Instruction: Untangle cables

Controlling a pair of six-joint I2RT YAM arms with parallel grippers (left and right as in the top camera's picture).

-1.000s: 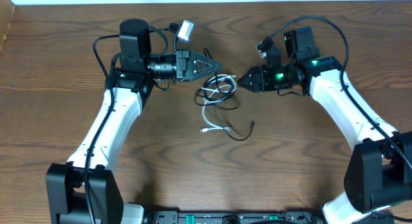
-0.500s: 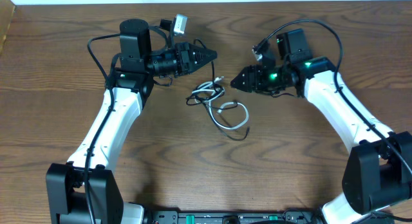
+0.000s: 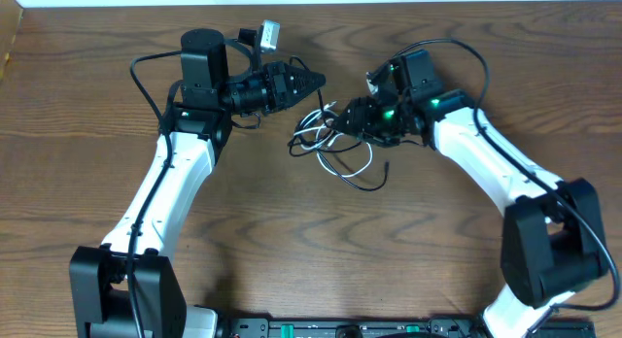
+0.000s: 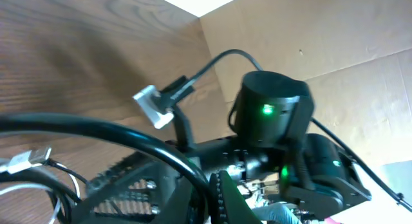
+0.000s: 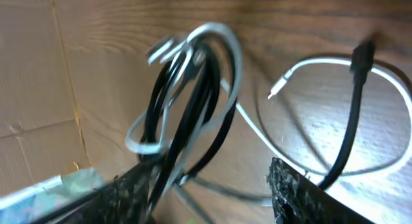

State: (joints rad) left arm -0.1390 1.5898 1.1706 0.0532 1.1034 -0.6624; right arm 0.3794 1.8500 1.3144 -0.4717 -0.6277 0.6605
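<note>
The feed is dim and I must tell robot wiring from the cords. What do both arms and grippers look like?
The left arm and right arm have long white links with black joints and bases. Thick black wires loop along each. The left gripper and right gripper are black and taper to a point. A green light glows on the right wrist, and a small silver box sits above the left wrist.

Soft, even light from above, soft shadows on the table [image 3: 78,183]. Just ahead of my right claw [image 5: 212,185] the cables [image 5: 193,89] smear with blur. Left wrist view: foreground soft, background sharper.
</note>
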